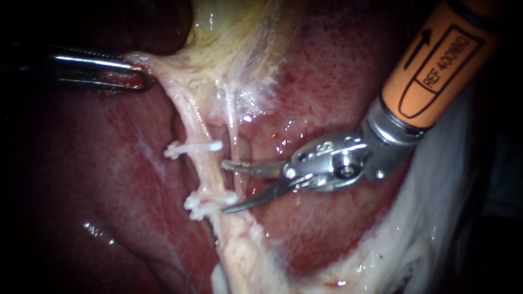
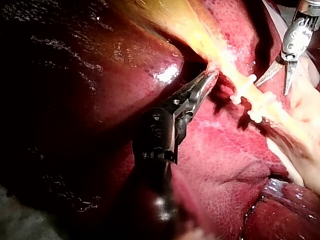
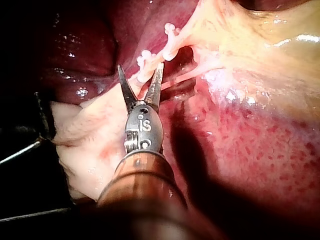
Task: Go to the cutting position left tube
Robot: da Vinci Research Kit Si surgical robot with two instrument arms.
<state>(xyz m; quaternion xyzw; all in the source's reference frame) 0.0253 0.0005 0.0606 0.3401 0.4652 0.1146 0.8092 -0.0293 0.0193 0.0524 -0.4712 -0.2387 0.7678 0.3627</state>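
Close view of the dark red liver (image 1: pixel 98 179), with the yellowish gallbladder (image 1: pixel 234 27) at 12 o'clock. From the gallbladder the left tube (image 1: pixel 210 174), a pale cord, runs down just left of centre toward 6 o'clock. It carries three white clips: the upper clip (image 1: pixel 193 148) near 9 o'clock of centre and two lower clips close together near 8 o'clock. A thinner right tube (image 1: pixel 233 122) hangs just beside it, on its 3 o'clock side.

Your left instrument (image 1: pixel 136 80) comes in from 10 o'clock. Its jaws are clamped on a fold of pale tissue (image 1: pixel 163 68) that joins the gallbladder's base.

Your right instrument (image 1: pixel 224 186) comes in from 2 o'clock on an orange shaft. Its two blades stand apart and grip nothing. The tips point toward 9 o'clock at the stretch of left tube between the clips. The upper tip lies just beside the tube, below the upper clip. The lower tip is at the lower clips; whether it touches cannot be told.

From the right arm's camera, the tube's pale strand shows in the gap between the spread blades, with two clips just ahead of the tips and the other farther ahead.

From the left arm's camera, the left jaws hold the pale tissue beside the tube, and the right instrument's blades show beyond the tube.
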